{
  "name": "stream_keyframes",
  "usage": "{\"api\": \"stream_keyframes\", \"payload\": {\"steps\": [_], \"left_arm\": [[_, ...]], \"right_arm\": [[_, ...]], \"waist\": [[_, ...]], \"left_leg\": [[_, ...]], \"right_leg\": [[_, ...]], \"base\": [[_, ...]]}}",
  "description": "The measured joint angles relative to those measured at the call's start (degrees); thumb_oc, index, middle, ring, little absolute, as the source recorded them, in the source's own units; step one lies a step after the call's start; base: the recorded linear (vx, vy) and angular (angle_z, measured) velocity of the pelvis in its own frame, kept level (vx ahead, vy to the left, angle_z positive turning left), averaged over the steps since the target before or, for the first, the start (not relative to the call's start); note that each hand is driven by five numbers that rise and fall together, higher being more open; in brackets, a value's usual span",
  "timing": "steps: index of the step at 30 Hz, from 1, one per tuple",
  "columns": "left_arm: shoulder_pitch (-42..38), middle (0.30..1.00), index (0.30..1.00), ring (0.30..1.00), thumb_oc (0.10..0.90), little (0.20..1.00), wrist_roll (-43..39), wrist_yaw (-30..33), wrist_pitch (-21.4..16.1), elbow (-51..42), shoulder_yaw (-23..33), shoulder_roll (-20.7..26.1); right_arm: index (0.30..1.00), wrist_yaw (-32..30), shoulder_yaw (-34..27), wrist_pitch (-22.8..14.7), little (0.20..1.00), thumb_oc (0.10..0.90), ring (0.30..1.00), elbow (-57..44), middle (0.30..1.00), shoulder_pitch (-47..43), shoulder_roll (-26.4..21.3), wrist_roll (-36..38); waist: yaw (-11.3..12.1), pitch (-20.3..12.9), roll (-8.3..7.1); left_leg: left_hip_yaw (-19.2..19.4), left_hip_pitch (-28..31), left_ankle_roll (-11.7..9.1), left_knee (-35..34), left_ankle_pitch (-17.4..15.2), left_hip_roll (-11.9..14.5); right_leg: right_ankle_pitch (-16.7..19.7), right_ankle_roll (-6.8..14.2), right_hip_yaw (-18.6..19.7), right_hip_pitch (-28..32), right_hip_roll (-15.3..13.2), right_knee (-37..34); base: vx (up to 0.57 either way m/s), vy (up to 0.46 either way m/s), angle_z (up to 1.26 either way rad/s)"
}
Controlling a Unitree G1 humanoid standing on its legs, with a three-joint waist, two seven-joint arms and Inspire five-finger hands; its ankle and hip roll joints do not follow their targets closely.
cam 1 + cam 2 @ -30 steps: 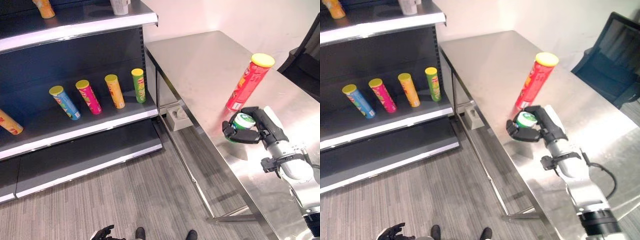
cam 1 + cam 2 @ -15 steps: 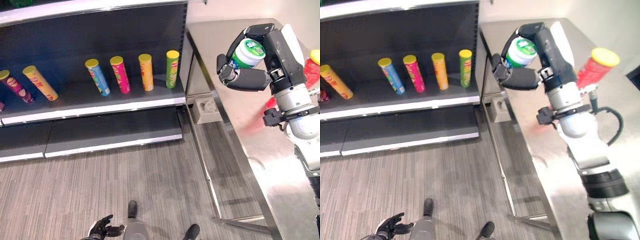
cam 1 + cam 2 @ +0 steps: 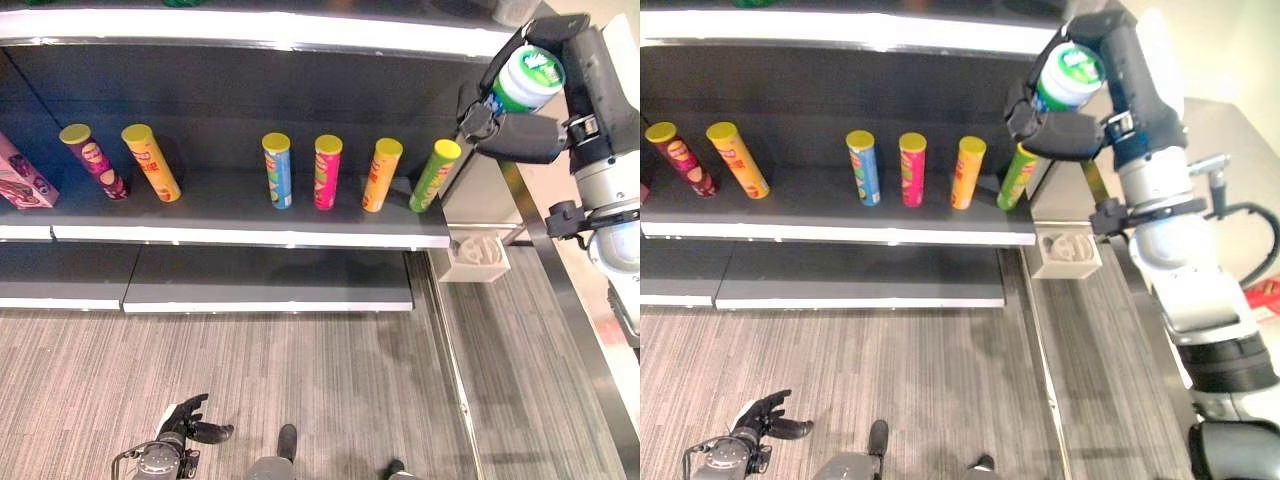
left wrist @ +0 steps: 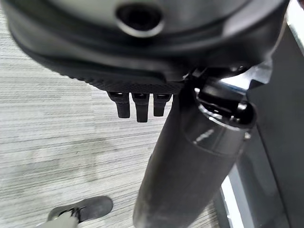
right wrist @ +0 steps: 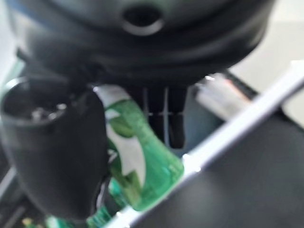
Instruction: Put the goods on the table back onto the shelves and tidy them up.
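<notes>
The green-and-white canister [image 3: 527,78] is up in the air now, clamped in the right hand [image 3: 520,120], dark fingers and thumb curled tight around its body; the right wrist view confirms it, green label wedged between thumb and fingers [image 5: 168,114]. A second ago that same canister was low over the steel table, next to the tall red tube. Now it rides at the height of the upper shelf edge [image 3: 300,30], off the shelving's right end. The whole picture has swung as well, so the robot has turned from table to shelving: the camera moved, the shelf goods did not.

Nearest, down by the carpet [image 3: 330,370], the left hand [image 3: 185,422] hangs idle, fingers loosely spread and holding nothing.

Further out, the middle shelf [image 3: 250,215] carries its row of tubes: blue tube [image 3: 278,170], pink tube [image 3: 326,171], orange tube [image 3: 382,174] and green tube [image 3: 434,175] leaning at the right end, with a maroon tube [image 3: 92,160] and a yellow-orange tube [image 3: 150,161] well apart to the left. A pink box [image 3: 20,180] sits at the far left edge.

My read: pickup done, carry under way, placement not yet made. The open stretch between the yellow-orange and blue tubes looks a likely slot, though the hand's height hints at the upper shelf. A sliver of red on the table at the right edge [image 3: 1262,297] suggests the red tube awaits its turn.
</notes>
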Motion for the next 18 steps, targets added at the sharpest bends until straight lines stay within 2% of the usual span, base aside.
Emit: {"api": "stream_keyframes", "payload": {"steps": [1,2,3,4,6,9,11,13,14,16,17,18], "left_arm": [[-0.09,0.9,0.9,0.9,0.8,0.9,-0.09,-0.23,0.3,3.0,-0.39,-1.08],[0.13,0.9,0.9,0.9,0.8,0.9,-0.09,-0.58,0.69,3.0,-0.5,-1.4],[1.0,0.9,0.9,0.9,0.8,0.9,-0.16,-1.31,0.95,2.95,-0.58,-2.3],[2.35,0.9,0.9,0.9,0.8,0.9,-0.14,-1.5,0.95,2.37,-1.54,-2.87],[2.62,0.9,0.9,0.9,0.8,0.9,-0.12,-1.46,1.19,2.42,-2.54,-3.61],[2.18,0.9,0.9,0.9,0.8,0.9,-0.11,-1.35,0.97,1.95,-1.93,-3.9],[2.07,0.9,0.9,0.9,0.8,0.9,-0.11,-1.37,0.94,1.63,-1.96,-3.98],[2.42,0.9,0.9,0.9,0.8,0.9,-0.36,-1.18,1.24,2.6,-0.54,-4.92],[2.51,0.9,0.9,0.9,0.8,0.9,-0.44,-1.21,1.03,2.05,-0.24,-4.97],[2.33,0.9,0.9,0.9,0.8,0.9,-0.91,-1.15,0.91,1.95,-0.32,-4.94],[2.15,0.9,0.9,0.9,0.8,0.9,-1.48,-1.11,0.9,2.13,-0.16,-4.68],[1.93,0.9,0.9,0.9,0.8,0.9,-2.28,-1.11,0.77,1.64,-0.23,-4.42]], "right_arm": [[0.3,-0.08,4.4,-0.48,0.3,0.4,0.3,4.47,0.3,-6.29,-3.13,3.26],[0.3,-0.09,4.34,-0.51,0.3,0.4,0.3,4.95,0.3,-6.62,-3.8,3.89],[0.3,-0.14,4.4,-0.59,0.3,0.4,0.3,5.8,0.3,-7.28,-4.13,5.29],[0.3,-0.09,4.73,-0.62,0.3,0.4,0.3,5.91,0.3,-8.58,-4.29,5.94],[0.3,-0.15,6.17,-0.76,0.3,0.4,0.3,6.9,0.3,-10.75,-4.31,7.81],[0.3,-0.07,6.79,-0.84,0.3,0.4,0.3,7.07,0.3,-11.79,-4.42,9.13],[0.3,-0.02,6.84,-1.27,0.3,0.4,0.3,7.04,0.3,-11.89,-4.4,9.15],[0.3,-0.04,14.75,-0.3,0.3,0.4,0.3,10.16,0.3,-17.2,-5.35,10.08],[0.3,0.33,15.3,-0.42,0.3,0.4,0.3,9.93,0.3,-17.44,-6.36,10.1],[0.3,0.33,16.63,-1.32,0.3,0.4,0.3,12.28,0.3,-20.54,-5.43,10.55],[0.3,0.3,21.36,-1.29,0.3,0.4,0.3,17.46,0.3,-25.67,-4.39,11.45],[0.3,0.34,23.1,-0.84,0.3,0.4,0.3,21.11,0.3,-28.58,-4.36,11.49]], "waist": [[-1.18,-0.13,-0.38],[-1.6,-0.3,-1.01],[-2.28,-0.62,-1.52],[-1.79,-0.61,-1.41],[-2.39,-0.61,-1.22],[-2.23,-0.68,-1.09],[-2.06,-0.64,-1.02],[-2.33,-0.97,-0.48],[-2.11,-1.43,-0.4],[-0.39,-1.45,-0.46],[0.16,-1.56,-1.44],[1.09,-1.48,-1.95]], "left_leg": [[-1.52,-0.16,-0.56,-0.03,-0.5,0.28],[-2.2,-0.12,-1.05,-0.05,-0.63,-0.25],[-3.4,0.39,-2.13,-0.06,-0.65,-0.42],[-3.41,0.26,-4.07,-0.12,-0.68,0.38],[-4.77,0.19,-5.73,-0.08,-1.12,0.95],[-5.84,1.28,-6.3,-0.05,-1.14,1.65],[-5.81,1.17,-6.35,-0.05,-1.18,1.63],[-6.05,2.09,-7.89,-0.1,-2.64,2.12],[-6.47,2.06,-7.85,-0.03,-2.59,2.21],[-6.71,2.06,-7.74,0.56,-2.36,2.37],[-6.8,-0.36,-9.0,5.17,-3.21,1.46],[-6.79,-2.15,-9.84,8.88,-3.78,0.82]], "right_leg": [[2.31,-0.13,3.73,-2.38,6.16,-5.56],[4.38,-0.52,3.58,-2.29,6.24,-7.18],[7.2,-1.78,3.35,-0.64,6.36,-8.49],[7.71,-2.51,3.13,0.33,7.18,-10.08],[7.57,-3.83,1.78,1.5,7.96,-11.17],[7.18,-5.26,0.37,2.65,8.75,-11.14],[7.18,-5.27,0.38,2.58,8.74,-11.13],[6.1,-5.66,-0.57,4.24,8.62,-11.14],[5.77,-5.63,-1.31,4.51,8.6,-11.15],[5.33,-5.58,-1.46,5.01,8.78,-11.12],[4.84,-6.11,-2.11,5.16,8.14,-11.14],[4.62,-6.43,-3.01,5.29,7.47,-11.16]], "base": [[0.11,-0.012,0.51],[0.17,-0.034,0.69],[0.13,-0.05,0.41],[0.17,-0.088,0.28],[0.12,-0.082,0.24],[0.1,-0.047,0.27],[0.31,-0.176,0.03],[0.09,-0.084,0.14],[0.1,-0.149,0.19],[0.06,-0.179,0.19],[0.03,-0.115,0.42],[0.09,-0.107,0.54]]}}
